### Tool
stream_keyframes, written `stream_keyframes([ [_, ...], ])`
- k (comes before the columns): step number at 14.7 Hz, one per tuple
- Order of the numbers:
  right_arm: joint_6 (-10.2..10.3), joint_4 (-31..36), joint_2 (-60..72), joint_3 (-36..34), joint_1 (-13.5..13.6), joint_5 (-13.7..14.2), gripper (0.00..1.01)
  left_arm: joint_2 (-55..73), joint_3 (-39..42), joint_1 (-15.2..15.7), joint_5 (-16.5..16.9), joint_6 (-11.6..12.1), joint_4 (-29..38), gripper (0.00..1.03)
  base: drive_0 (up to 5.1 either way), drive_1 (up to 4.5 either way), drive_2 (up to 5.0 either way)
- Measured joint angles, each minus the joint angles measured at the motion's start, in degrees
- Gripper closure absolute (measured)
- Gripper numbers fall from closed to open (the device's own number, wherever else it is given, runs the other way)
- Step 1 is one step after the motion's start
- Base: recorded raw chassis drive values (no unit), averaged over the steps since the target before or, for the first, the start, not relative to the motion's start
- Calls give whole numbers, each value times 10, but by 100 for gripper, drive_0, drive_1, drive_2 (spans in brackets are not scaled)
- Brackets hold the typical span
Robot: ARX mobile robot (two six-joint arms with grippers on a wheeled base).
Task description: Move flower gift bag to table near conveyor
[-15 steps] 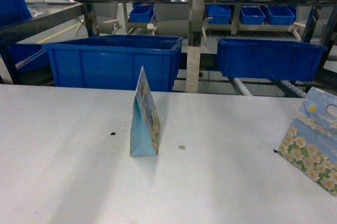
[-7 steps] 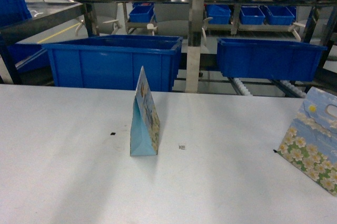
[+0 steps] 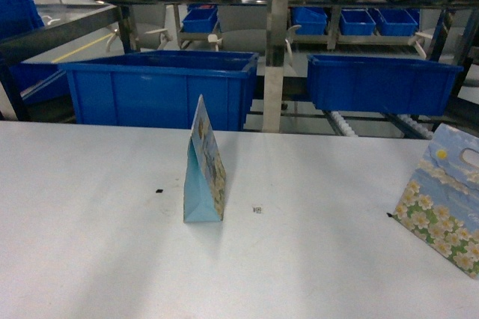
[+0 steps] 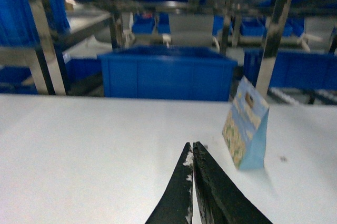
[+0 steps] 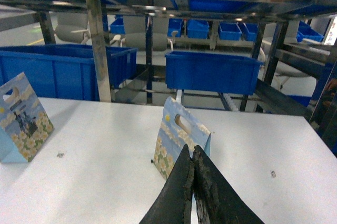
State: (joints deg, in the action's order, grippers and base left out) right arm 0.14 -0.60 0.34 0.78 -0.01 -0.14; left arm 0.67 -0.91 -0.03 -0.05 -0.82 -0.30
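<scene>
Neither pair of fingers shows in the head view. I see the flower gift bag (image 3: 203, 165) standing upright near the middle of the table (image 3: 82, 259), its narrow pale-blue side facing me, so its long axis runs away from me toward the conveyor (image 3: 273, 49). A second bag with daisies (image 3: 443, 199) stands at the right edge, well apart. That makes two bags. Two big blue bins (image 3: 161, 87) sit on the rack behind the table, with several smaller ones further back.

From the left wrist camera, the left fingers (image 4: 192, 153) are clenched together, holding nothing, low over the table. The flower gift bag (image 4: 245, 124) stands ahead and to the right of them, near but not touching, printed front turned toward them.

From the right wrist camera, the right fingers (image 5: 191, 155) are also pressed together and empty. The daisy bag (image 5: 179, 137) stands just beyond them, while the flower gift bag (image 5: 23, 116) is far to the left. I judge the left arm the nearer one for the pick.
</scene>
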Motion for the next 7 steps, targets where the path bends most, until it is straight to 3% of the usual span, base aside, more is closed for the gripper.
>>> stream_keyframes([
  [5,0,4,-1,0,0,0,99,-1,0,0,0,0,1,101,0,0,0],
  [6,-1,4,-1,0,0,0,99,-1,0,0,0,0,1,97,0,0,0],
  [7,0,4,-1,0,0,0,85,-1,0,0,0,0,0,82,0,0,0],
])
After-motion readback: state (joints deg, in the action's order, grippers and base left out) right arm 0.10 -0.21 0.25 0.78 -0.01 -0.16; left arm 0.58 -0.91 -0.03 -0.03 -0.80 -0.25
